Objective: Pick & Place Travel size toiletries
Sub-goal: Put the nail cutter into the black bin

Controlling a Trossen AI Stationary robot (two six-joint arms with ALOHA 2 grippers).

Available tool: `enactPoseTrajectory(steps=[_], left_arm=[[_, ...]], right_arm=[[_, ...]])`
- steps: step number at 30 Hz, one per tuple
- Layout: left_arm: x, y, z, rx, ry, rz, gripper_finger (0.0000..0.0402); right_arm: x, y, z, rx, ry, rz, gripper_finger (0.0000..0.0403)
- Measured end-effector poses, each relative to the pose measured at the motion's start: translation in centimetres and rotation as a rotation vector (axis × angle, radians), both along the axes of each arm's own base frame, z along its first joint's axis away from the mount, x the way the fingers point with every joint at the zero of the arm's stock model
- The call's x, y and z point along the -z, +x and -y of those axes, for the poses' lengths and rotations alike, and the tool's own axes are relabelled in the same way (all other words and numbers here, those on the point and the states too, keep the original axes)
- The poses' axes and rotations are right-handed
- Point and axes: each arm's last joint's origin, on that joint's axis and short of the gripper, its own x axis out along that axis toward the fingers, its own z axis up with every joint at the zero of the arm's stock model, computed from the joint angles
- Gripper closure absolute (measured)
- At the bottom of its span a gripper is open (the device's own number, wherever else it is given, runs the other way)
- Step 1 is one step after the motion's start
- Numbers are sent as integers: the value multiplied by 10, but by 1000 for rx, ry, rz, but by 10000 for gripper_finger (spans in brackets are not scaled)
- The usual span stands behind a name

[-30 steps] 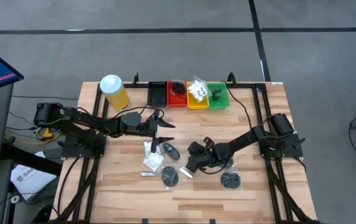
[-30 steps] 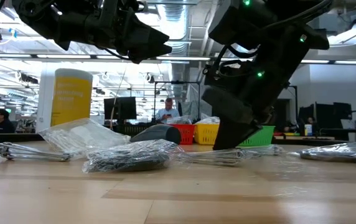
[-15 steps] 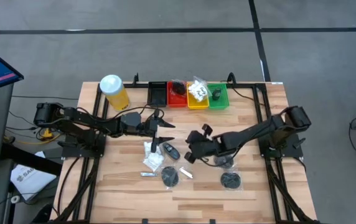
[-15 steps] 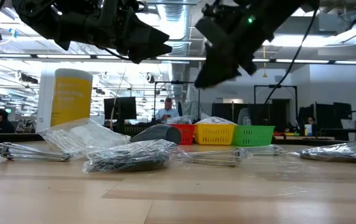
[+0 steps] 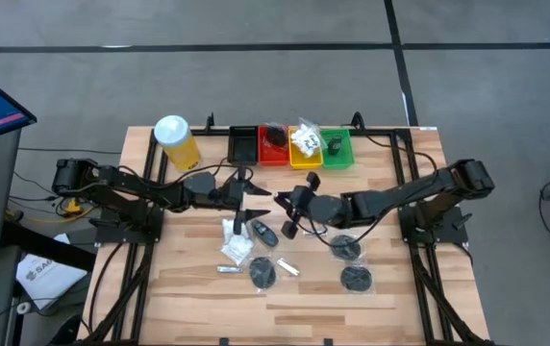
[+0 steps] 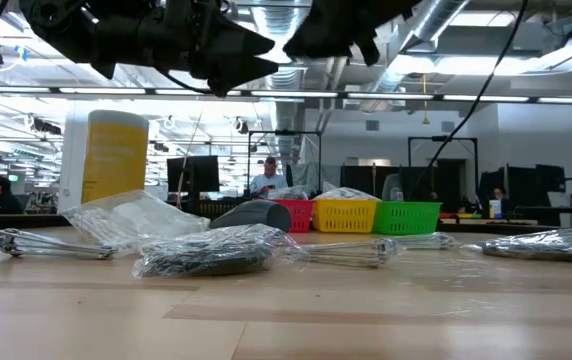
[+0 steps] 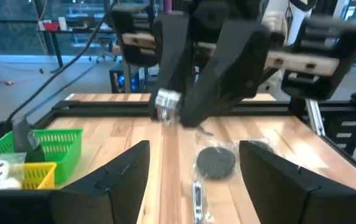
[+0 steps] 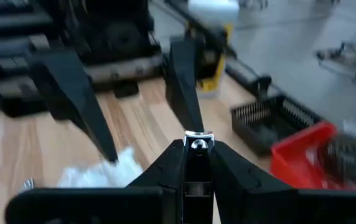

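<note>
A: Near edge of the table (image 5: 352, 308), what lies there?
B: Three flat black discs (image 5: 263, 274), thin silver tubes (image 5: 229, 270), white sachets (image 5: 236, 242), one black oval case (image 5: 264, 234).

A: Right gripper (image 8: 196, 144)?
B: Raised above mid-table, fingers pinched on a thin silver tube end (image 8: 197, 140).

A: Left gripper (image 5: 252, 202)?
B: Fingers spread wide, holding nothing, facing the right one across a small gap.

A: Far edge?
B: Black tray (image 5: 243, 144), red tray (image 5: 273, 152), yellow tray (image 5: 305, 157), green tray (image 5: 338, 154) in a row; red, yellow and green hold toiletries. Yellow canister (image 5: 176, 141) at the corner.
</note>
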Motion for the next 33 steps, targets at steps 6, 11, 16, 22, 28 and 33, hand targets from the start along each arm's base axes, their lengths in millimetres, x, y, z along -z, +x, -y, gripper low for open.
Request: enactPoseTrajectory(steps=[6, 11, 16, 22, 28, 33], left_arm=[[-5, 0, 0, 1, 0, 57, 165], [-12, 0, 0, 0, -18, 129, 165], [-17, 0, 0, 8, -41, 171, 165], [-22, -1, 0, 15, -91, 222, 165], [-23, -1, 0, 16, -92, 232, 165], [-25, -1, 0, 10, -89, 250, 165]], right_arm=[[-16, 3, 1, -34, -55, 110, 355], [-25, 6, 3, -92, -71, 192, 355], [-28, 7, 6, -97, -79, 219, 355], [-28, 7, 9, -88, -81, 221, 355], [-34, 8, 9, -109, -90, 273, 355], [-35, 8, 10, -117, -89, 289, 355]])
